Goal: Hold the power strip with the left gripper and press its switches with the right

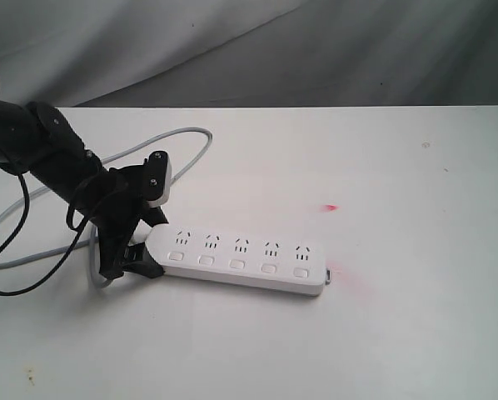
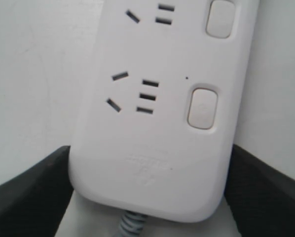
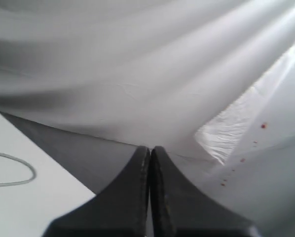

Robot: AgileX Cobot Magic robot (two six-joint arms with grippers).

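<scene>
The white power strip (image 1: 241, 258) lies flat on the white table (image 1: 399, 167), with five sockets in a row and the five switches (image 1: 236, 264) along its near side. My left gripper (image 1: 149, 246) is at its cord end, black fingers pressed against both long sides. In the left wrist view the power strip (image 2: 152, 148) fills the space between the fingers (image 2: 34, 192), with one switch (image 2: 202, 107) close by and the grey cord (image 2: 132, 224) leaving its end. The right gripper (image 3: 150, 150) is shut on nothing, facing the backdrop, and is out of the exterior view.
The grey cord (image 1: 182, 133) loops behind the strip toward the left. A thin black cable (image 1: 32, 267) hangs from the left arm onto the table. A red light spot (image 1: 331, 207) lies right of centre. Grey cloth (image 1: 274, 50) hangs behind the table.
</scene>
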